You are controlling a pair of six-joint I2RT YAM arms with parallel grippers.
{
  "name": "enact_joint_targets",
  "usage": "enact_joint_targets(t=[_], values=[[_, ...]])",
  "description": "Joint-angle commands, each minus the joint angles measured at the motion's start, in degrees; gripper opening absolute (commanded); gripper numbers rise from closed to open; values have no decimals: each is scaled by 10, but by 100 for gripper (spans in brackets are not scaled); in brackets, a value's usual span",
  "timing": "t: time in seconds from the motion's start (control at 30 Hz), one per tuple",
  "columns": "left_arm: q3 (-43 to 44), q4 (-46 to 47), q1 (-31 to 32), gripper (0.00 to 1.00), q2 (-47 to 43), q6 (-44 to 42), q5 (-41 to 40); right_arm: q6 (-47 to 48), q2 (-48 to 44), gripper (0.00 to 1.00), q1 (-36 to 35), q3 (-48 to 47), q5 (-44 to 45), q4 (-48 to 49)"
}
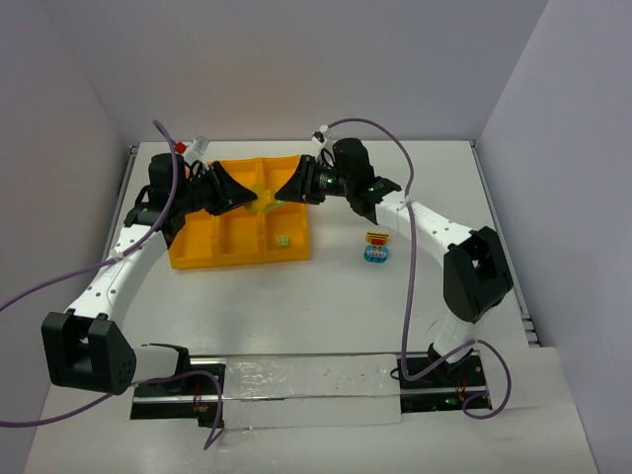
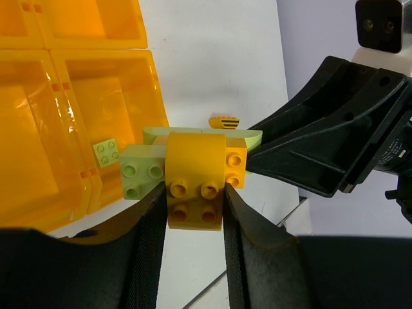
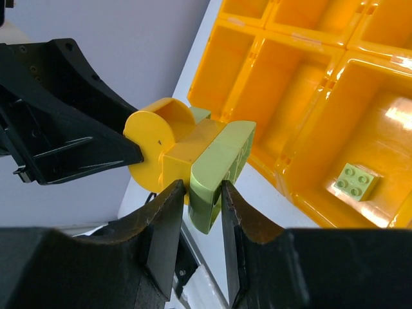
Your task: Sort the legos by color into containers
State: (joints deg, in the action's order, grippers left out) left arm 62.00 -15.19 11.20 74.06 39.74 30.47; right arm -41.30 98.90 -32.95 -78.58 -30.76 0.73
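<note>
Both grippers meet above the orange-yellow tray (image 1: 197, 252). My left gripper (image 1: 245, 197) is shut on a yellow lego (image 2: 196, 187) with a rounded end. My right gripper (image 1: 288, 190) is shut on a lime green lego (image 3: 219, 164) that is joined to that yellow lego (image 3: 168, 143). The joined pair hangs in the air between the two grippers. A light green part (image 2: 141, 170) sticks out to the left of the yellow lego. A small lime green lego (image 1: 282, 240) lies in the tray's near right compartment; it also shows in the right wrist view (image 3: 351, 182).
A small stack of red, yellow and light blue legos (image 1: 376, 247) stands on the white table right of the tray. Grey walls close in the table at the left, back and right. A shiny strip (image 1: 306, 390) runs between the arm bases at the near edge.
</note>
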Motion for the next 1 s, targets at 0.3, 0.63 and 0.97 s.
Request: enact_joint_targets(t=[0.3,0.63,0.97], values=[[0,37,1,0,-10,2,42,-47,23,0,2,-2,-38,82],[-21,71,-33,0,-25,21,100,-158,36,0,29,94,-105,281],[-22,62,-50,0,-27,18,98,-149,35,0,36,106,-105,280]])
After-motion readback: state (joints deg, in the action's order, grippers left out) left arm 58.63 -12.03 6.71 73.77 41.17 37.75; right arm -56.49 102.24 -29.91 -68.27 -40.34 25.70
